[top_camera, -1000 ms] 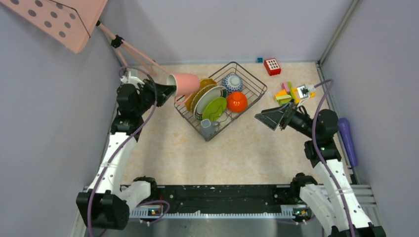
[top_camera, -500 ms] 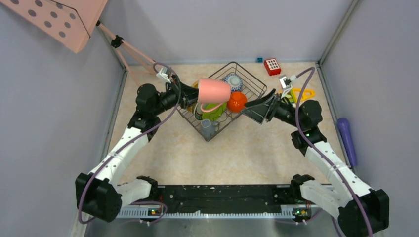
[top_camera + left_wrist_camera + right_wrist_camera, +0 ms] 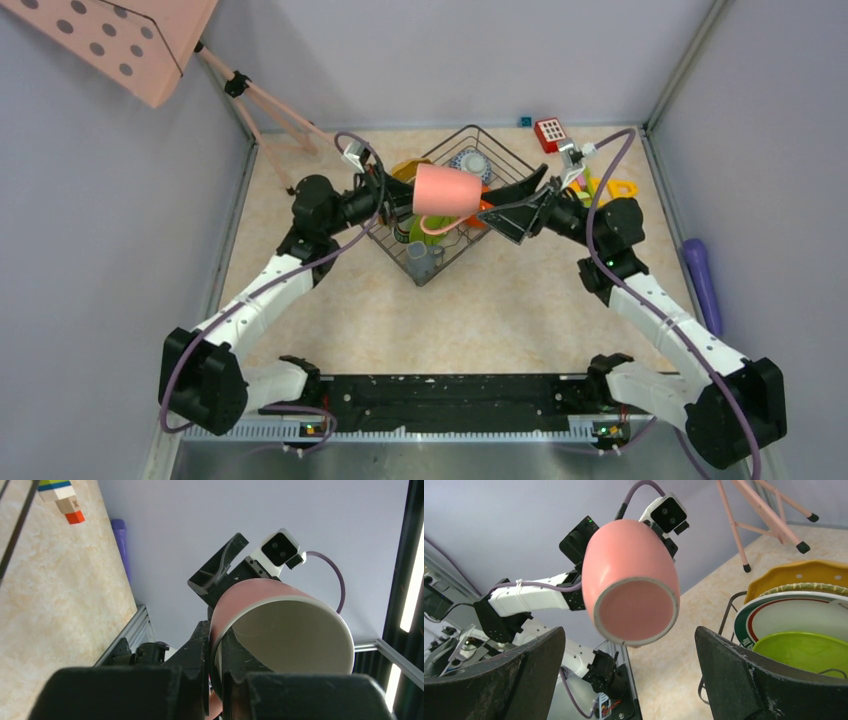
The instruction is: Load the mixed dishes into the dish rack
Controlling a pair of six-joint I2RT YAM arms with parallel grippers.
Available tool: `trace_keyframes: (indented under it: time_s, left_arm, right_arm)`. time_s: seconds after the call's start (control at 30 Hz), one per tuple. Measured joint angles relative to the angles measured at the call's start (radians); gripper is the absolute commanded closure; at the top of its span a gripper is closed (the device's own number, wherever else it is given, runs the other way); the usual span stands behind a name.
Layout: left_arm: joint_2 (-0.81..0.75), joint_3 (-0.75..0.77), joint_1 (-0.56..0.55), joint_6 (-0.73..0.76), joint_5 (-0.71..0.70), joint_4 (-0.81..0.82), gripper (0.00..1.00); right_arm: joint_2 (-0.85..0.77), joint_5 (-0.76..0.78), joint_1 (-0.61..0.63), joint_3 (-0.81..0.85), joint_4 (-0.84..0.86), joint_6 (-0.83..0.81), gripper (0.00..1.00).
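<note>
The left pincer (image 3: 403,200) is closed on the rim of the pink mug (image 3: 445,190). One finger is inside the mouth and the other is outside it, as the left wrist view shows. The mug hangs on its side in the air over the dish rack (image 3: 505,155), with its mouth towards 9 o'clock, its base towards 3 o'clock and its handle at 6 o'clock in the top view.

The right pincer (image 3: 497,215) is spread wide open just at 3 o'clock of the mug. It faces the mug's flat base, and its fingers (image 3: 524,680) are clear of the mug on both sides.

The rack stands on the desk (image 3: 330,300), a little towards 12 o'clock from the middle.
- **Plates:** A yellow plate (image 3: 794,575), a white green-rimmed plate (image 3: 789,615) and a lime green plate (image 3: 804,650) stand on edge, one behind the other.
- **Bowls and mug:** A patterned bowl (image 3: 470,163) sits in the 12 o'clock corner and a grey mug (image 3: 420,262) in the 6 o'clock corner. The orange-red bowl (image 3: 480,217) is mostly hidden behind the pink mug and the right pincer.

Toy blocks (image 3: 552,133) lie at 2 to 3 o'clock of the rack, and a purple cylinder (image 3: 703,285) lies at the desk's 3 o'clock edge.
</note>
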Motion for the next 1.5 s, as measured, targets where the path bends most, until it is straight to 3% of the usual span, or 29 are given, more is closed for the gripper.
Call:
trace_keyframes:
  time_s: [0.43,0.5,0.6,0.73,0.83,0.87,0.93,1.07,1.33,1.5]
  left_arm:
    - [0.059,0.0,-0.061,-0.027,0.012,0.058,1.0]
    - [0.069,0.0,-0.071,-0.028,0.012,0.059,1.0]
    - [0.077,0.0,-0.081,-0.028,0.012,0.059,1.0]
    - [0.077,0.002,-0.083,-0.032,0.012,0.068,1.0]
    - [0.077,0.005,-0.081,-0.043,0.008,0.073,0.77]
    - [0.077,0.005,-0.081,-0.04,0.005,0.074,0.65]
    - [0.077,0.006,-0.081,-0.029,-0.007,0.073,0.51]
    - [0.075,0.029,-0.073,0.027,-0.042,0.023,0.34]
    - [-0.06,0.031,0.114,0.177,-0.134,-0.224,0.29]
    - [-0.206,0.034,0.196,0.345,-0.293,-0.412,0.29]
  right_arm:
    - [0.056,0.089,0.052,0.033,0.006,-0.026,0.01]
    - [0.064,0.089,0.062,0.034,0.007,-0.026,0.06]
    - [0.07,0.09,0.072,0.034,0.003,-0.026,0.22]
    - [0.076,0.091,0.078,0.046,-0.002,-0.028,0.72]
    - [0.081,0.097,0.077,0.061,-0.017,-0.033,1.0]
    - [0.081,0.098,0.078,0.066,-0.024,-0.034,1.0]
    - [0.081,0.11,0.08,0.076,-0.048,-0.032,1.0]
    - [0.079,0.16,0.082,0.086,-0.159,-0.029,1.0]
    - [0.095,0.429,0.091,0.246,-0.619,-0.058,1.0]
    - [0.257,0.637,0.091,0.496,-0.987,-0.024,1.0]
